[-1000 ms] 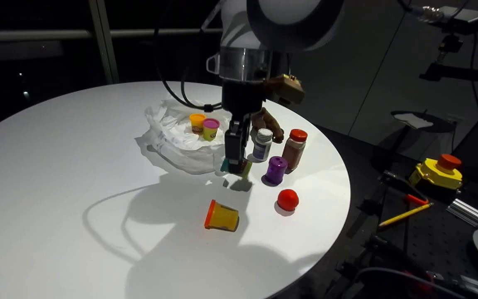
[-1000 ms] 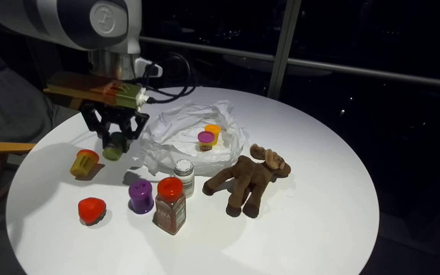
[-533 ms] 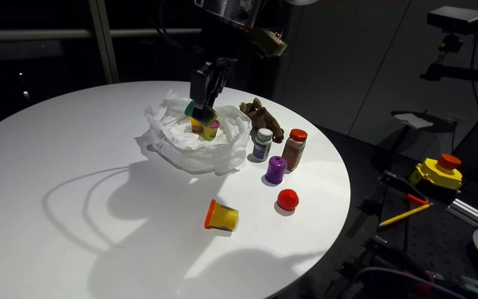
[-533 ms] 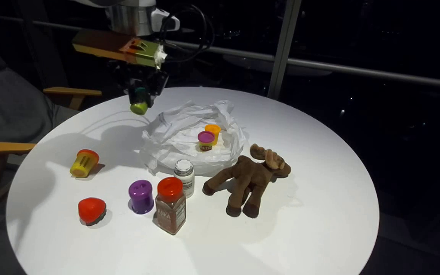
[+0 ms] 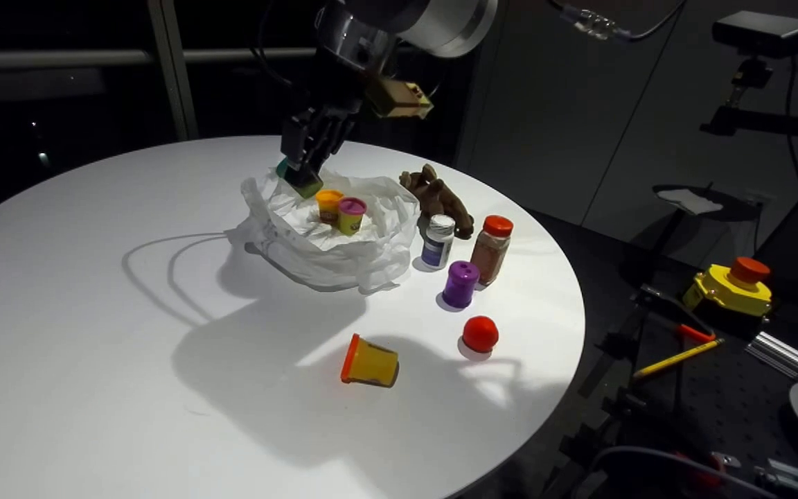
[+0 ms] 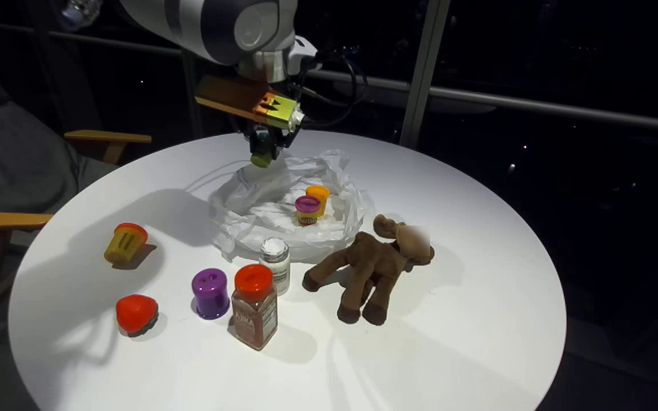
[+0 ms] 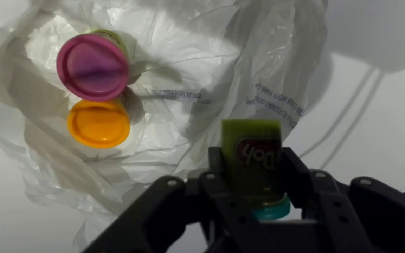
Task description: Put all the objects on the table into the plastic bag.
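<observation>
My gripper (image 7: 250, 161) is shut on a yellow-green Play-Doh tub (image 7: 248, 135) with a teal lid. In both exterior views it holds the tub (image 5: 309, 187) (image 6: 260, 160) tilted, above the back edge of the white plastic bag (image 5: 330, 267) (image 6: 249, 237). The bag lies open and holds an orange-lidded tub (image 7: 98, 123) and a pink-lidded tub (image 7: 93, 66). On the table are a yellow tub on its side (image 5: 375, 363), a red round object (image 5: 481, 334), a purple container (image 5: 460, 284), a red-lidded spice jar (image 5: 490, 253), a white bottle (image 5: 438, 244) and a brown plush moose (image 6: 372, 262).
The round white table (image 5: 94, 333) carries everything. The bottle, spice jar and purple container stand close together beside the bag. A chair (image 6: 20, 165) stands by the table. A yellow box with a red button (image 5: 731, 291) is off the table.
My gripper has carried the teal-lidded tub up from the table beside the bag, across, and then lower over the bag's back edge. The other objects have not moved.
</observation>
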`<state>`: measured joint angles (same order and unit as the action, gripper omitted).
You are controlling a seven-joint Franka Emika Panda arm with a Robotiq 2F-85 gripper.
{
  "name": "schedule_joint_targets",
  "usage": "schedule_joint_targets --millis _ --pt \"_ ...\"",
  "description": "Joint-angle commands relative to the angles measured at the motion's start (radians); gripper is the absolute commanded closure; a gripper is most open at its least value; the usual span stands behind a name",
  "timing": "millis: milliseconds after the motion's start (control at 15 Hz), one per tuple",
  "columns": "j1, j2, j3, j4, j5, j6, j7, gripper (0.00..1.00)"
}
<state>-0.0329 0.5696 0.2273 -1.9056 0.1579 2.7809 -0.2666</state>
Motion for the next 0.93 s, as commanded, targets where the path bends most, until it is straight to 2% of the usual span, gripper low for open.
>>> schedule_joint_targets --millis 0,333,867 --pt "0.023 0.19 0.005 0.149 -0.012 0.046 0.015 0.8" --pt "0.037 0.312 -0.02 0.222 -0.076 0.088 0.012 0.8" --pt "0.014 0.21 0.003 0.133 -0.181 0.249 -0.004 0.8"
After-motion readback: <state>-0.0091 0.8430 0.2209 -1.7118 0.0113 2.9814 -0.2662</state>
